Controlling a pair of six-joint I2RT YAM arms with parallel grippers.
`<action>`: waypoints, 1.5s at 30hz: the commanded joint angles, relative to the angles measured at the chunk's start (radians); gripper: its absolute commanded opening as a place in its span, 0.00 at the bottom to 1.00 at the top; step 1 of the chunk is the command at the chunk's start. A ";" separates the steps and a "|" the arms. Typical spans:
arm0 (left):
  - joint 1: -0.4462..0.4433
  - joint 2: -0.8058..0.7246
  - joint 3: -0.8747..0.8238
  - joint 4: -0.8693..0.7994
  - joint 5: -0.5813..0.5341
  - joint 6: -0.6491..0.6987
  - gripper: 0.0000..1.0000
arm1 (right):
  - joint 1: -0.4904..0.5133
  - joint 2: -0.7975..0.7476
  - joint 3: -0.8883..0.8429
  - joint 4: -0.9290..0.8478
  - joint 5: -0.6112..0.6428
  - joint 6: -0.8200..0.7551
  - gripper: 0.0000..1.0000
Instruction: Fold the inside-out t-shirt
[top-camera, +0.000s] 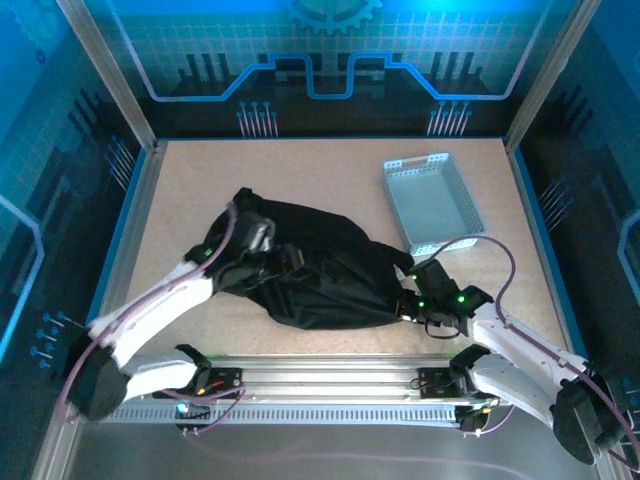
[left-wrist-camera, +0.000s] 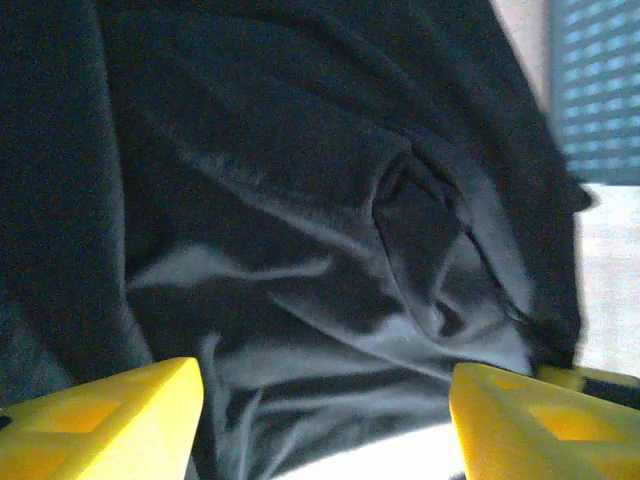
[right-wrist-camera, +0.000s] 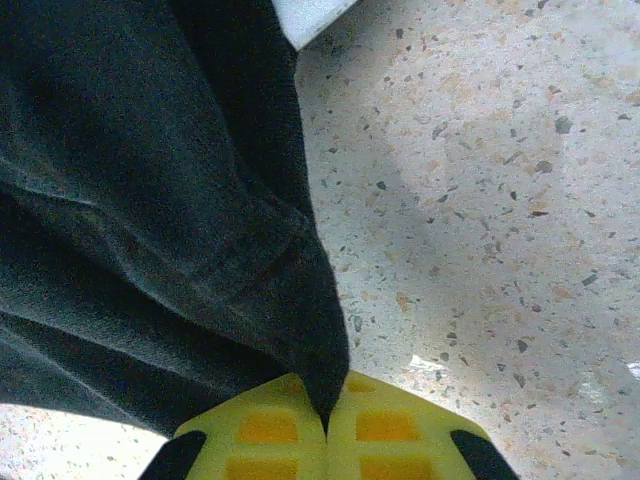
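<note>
Okay, your right gripper (right-wrist-camera: 325, 418) clamps the t-shirt (top-camera: 320, 280) corner; left gripper (left-wrist-camera: 325, 405) spread apart, fabric bunched just ahead.

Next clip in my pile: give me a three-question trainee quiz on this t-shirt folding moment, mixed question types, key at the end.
1. True or false: the right claw is pinching a corner of the black t-shirt.
2. The left claw has its jaws: A) shut empty, B) spread open over shirt fabric, C) pinching the label.
3. Fill in: in the top view, the grey tray lies toward the far ____ corner of the table.
Key: 1 true; 2 B; 3 right.
</note>
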 joint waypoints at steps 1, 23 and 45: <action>-0.053 0.199 0.196 -0.098 -0.100 0.113 0.69 | 0.017 0.014 0.004 0.005 0.008 0.028 0.00; -0.197 0.591 0.544 -0.301 -0.285 0.119 0.35 | 0.035 0.055 -0.002 0.036 0.045 0.019 0.00; -0.197 -0.250 -0.139 0.483 -0.078 0.087 0.00 | 0.034 0.225 0.086 0.060 0.132 0.043 0.00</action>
